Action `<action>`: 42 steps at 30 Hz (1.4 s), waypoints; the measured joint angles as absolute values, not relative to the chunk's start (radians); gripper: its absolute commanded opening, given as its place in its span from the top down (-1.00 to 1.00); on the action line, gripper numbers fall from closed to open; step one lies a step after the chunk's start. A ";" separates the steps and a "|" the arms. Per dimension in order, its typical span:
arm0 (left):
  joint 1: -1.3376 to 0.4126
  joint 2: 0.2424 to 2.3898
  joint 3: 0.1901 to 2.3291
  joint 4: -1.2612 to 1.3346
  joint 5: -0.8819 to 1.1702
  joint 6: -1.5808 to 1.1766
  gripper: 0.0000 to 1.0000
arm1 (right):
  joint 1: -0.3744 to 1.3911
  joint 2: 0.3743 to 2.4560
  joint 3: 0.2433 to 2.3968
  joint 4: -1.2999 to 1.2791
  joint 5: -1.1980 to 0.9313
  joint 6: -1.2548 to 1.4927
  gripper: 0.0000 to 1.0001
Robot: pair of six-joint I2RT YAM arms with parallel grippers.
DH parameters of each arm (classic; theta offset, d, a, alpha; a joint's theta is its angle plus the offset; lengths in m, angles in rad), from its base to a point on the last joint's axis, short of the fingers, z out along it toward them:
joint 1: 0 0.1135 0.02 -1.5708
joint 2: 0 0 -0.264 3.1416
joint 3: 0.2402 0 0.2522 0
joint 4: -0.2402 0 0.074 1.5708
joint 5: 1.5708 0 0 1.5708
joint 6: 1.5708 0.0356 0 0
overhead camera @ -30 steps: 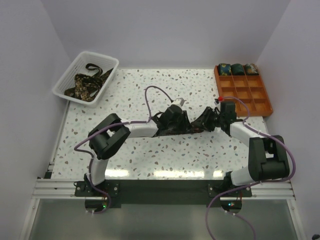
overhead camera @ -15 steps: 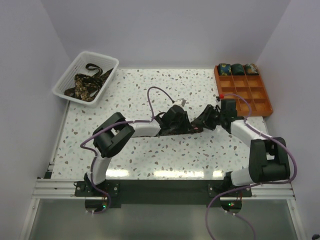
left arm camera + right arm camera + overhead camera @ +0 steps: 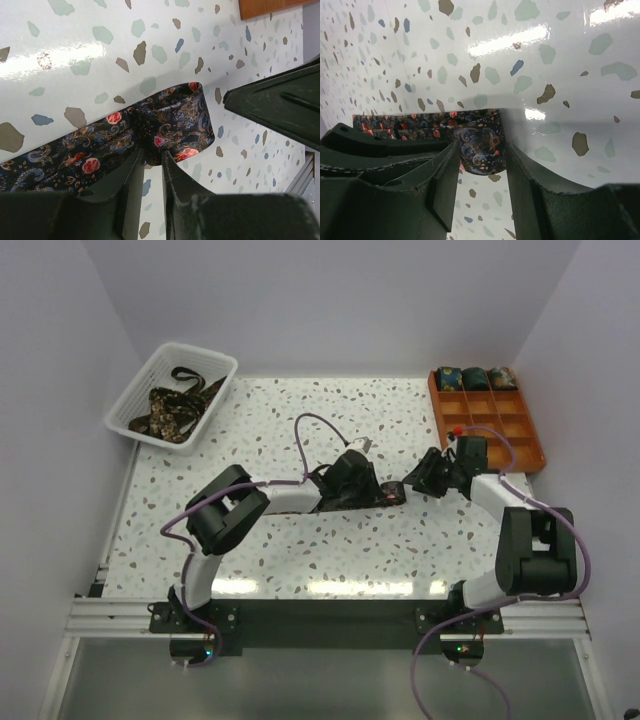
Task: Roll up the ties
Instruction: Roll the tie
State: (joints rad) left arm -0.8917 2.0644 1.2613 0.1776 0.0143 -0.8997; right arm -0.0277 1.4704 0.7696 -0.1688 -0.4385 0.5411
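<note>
A dark paisley tie [image 3: 392, 496] with red roses lies across the middle of the table between both arms. In the left wrist view the tie [image 3: 95, 150] runs from the lower left to a folded end. My left gripper [image 3: 150, 153] has its jaws nearly together, pinching a fold at the tie's edge. In the right wrist view one end of the tie is a small roll [image 3: 482, 142], and my right gripper [image 3: 481, 151] is part open, a finger to each side of it. The left gripper [image 3: 375, 490] and the right gripper [image 3: 422, 480] stand close together.
A white mesh basket [image 3: 128, 406] at the back left holds several loose ties [image 3: 172, 408]. An orange gridded tray [image 3: 532, 445] at the back right has three rolled ties [image 3: 472, 378] in its far row. Walls close the table on three sides.
The right gripper has moved right and slightly away. The left gripper's jaws have closed further.
</note>
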 measured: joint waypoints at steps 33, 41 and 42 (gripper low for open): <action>-0.892 2.064 1.261 0.133 0.012 -0.899 0.66 | 0.038 1.496 0.729 -0.088 -0.620 0.534 0.23; -0.892 2.064 1.261 0.123 0.010 -0.899 0.65 | 0.073 1.496 0.728 -0.083 -0.620 0.543 0.38; -0.892 2.064 1.261 0.120 0.009 -0.899 0.65 | 0.077 1.496 0.728 -0.083 -0.620 0.543 0.40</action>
